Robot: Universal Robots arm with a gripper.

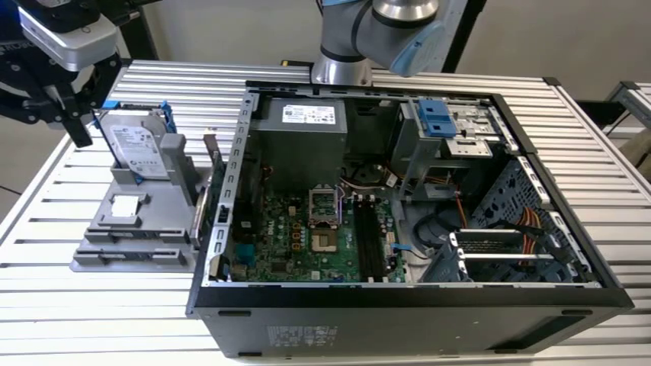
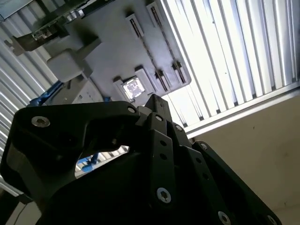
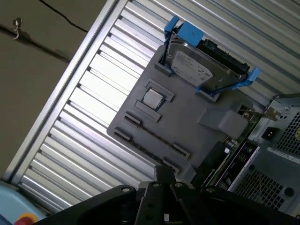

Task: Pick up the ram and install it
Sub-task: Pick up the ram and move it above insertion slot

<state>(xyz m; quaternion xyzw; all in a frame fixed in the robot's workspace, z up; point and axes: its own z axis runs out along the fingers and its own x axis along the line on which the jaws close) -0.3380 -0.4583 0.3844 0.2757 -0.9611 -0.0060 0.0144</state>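
My gripper (image 1: 75, 131) hangs above the back left corner of the grey parts holder (image 1: 133, 229), close to the hard drive (image 1: 137, 145). In both wrist views its fingertips (image 2: 153, 99) (image 3: 164, 172) meet at a point with nothing between them. A thin dark green board, which looks like an expansion card, stands on edge between the holder (image 3: 187, 117) and the open computer case (image 1: 407, 191). The holder's two long clip slots each hold a thin ram stick. Dark memory slots (image 1: 368, 240) run along the green motherboard (image 1: 295, 236) inside the case.
The silver hard drive with blue handles (image 3: 201, 65) stands upright in the holder. A small square chip (image 3: 152, 98) lies in a holder pocket. The arm's base (image 1: 341, 65) stands behind the case. Ribbed table (image 1: 102, 305) spreads around; its edge (image 3: 56, 93) borders the floor.
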